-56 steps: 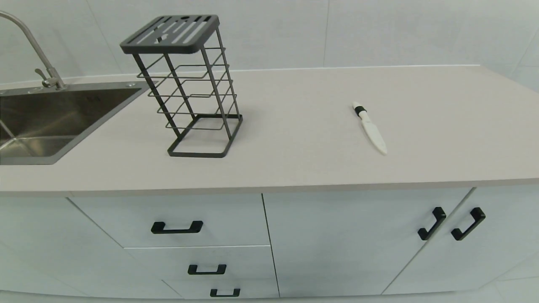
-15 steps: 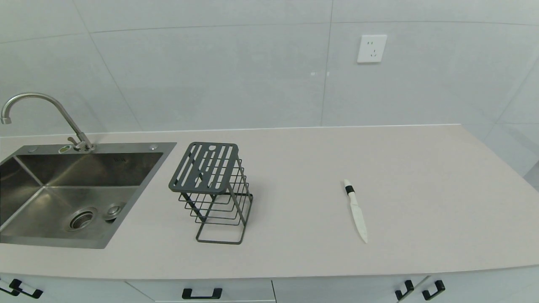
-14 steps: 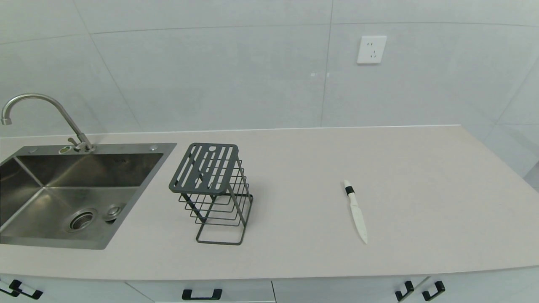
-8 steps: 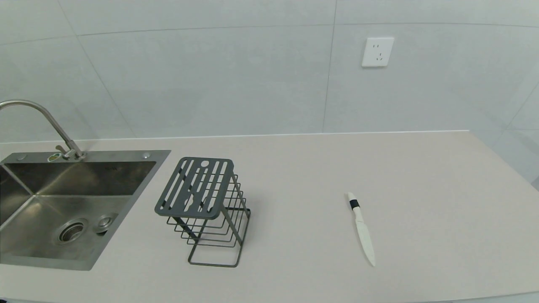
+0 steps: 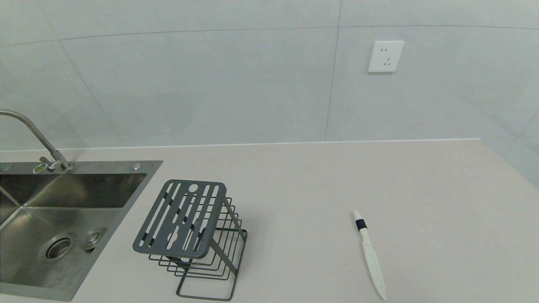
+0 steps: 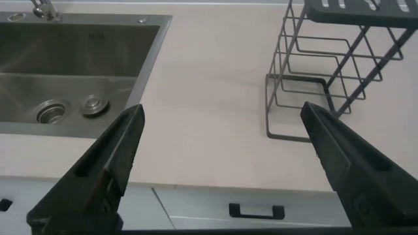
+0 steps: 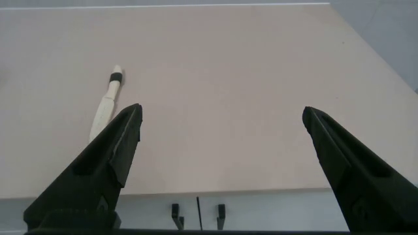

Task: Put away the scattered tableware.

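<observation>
A white knife (image 5: pixel 370 254) with a black band on its handle lies on the counter (image 5: pixel 320 185) at the right front; it is also seen as the knife (image 7: pixel 107 102) in the right wrist view. A dark wire knife rack (image 5: pixel 187 240) with a slotted top stands left of centre, its base showing as the rack (image 6: pixel 326 78) in the left wrist view. My left gripper (image 6: pixel 222 117) hovers open in front of the counter edge, between sink and rack. My right gripper (image 7: pixel 222 117) hovers open over the counter's front edge, the knife beside one finger (image 7: pixel 98 170).
A steel sink (image 5: pixel 50 219) with a curved tap (image 5: pixel 38 136) is set in the counter's left part. A tiled wall with a white socket (image 5: pixel 385 56) stands behind. Drawer handles (image 6: pixel 256 211) show under the counter edge. Bare counter lies between rack and knife.
The head view has risen and shifted, so the counter's things sit lower and larger in frame and the drawers have dropped out. Knife and rack keep their places on the counter.
</observation>
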You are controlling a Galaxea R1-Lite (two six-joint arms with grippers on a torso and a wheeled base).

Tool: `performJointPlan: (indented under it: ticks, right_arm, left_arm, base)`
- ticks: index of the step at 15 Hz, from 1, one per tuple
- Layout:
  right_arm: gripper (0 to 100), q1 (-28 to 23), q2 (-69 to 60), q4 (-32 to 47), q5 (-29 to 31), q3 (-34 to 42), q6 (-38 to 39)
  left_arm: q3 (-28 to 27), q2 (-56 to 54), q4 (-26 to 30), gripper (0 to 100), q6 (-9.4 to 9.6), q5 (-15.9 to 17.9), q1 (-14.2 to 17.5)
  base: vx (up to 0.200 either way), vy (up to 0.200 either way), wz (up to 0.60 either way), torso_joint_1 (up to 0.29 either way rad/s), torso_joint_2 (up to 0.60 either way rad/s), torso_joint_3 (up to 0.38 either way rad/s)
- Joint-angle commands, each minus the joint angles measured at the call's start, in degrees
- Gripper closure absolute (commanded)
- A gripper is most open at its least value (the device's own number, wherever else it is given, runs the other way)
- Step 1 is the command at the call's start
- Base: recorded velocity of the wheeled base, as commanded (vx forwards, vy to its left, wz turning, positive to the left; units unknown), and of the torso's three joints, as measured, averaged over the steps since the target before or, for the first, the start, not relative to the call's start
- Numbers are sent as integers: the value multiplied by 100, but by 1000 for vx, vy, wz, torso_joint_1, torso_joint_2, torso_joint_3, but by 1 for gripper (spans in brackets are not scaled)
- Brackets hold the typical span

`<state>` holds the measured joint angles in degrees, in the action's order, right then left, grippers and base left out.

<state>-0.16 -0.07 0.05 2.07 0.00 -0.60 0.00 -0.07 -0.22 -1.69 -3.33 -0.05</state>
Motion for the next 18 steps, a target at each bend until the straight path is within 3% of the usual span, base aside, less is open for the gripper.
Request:
performJointPlan:
  ticks: [1,9,13,15,18]
  right_arm:
    - [0,-2,7,4,-5,0,7]
    - [0,-2,7,-146,-172,0,-2]
    - [0,-2,7,-1227,-181,0,-11]
    - [0,7,7,-1227,-515,0,-11]
    - [0,16,456,-972,-1482,-229,-2]
  left_arm:
    - [0,7,-4,0,-6,-1,5]
    - [0,7,4,0,-41,-1,5]
    - [0,7,4,0,-33,-1,-4]
    - [0,7,4,0,-24,-1,-4]
    - [0,7,4,0,-24,-1,-4]
  base:
    - [0,0,0,0,0,0]
    - [0,0,0,0,0,0]
    - [0,0,0,0,0,0]
    - [0,0,0,0,0,0]
    - [0,0,0,0,0,0]
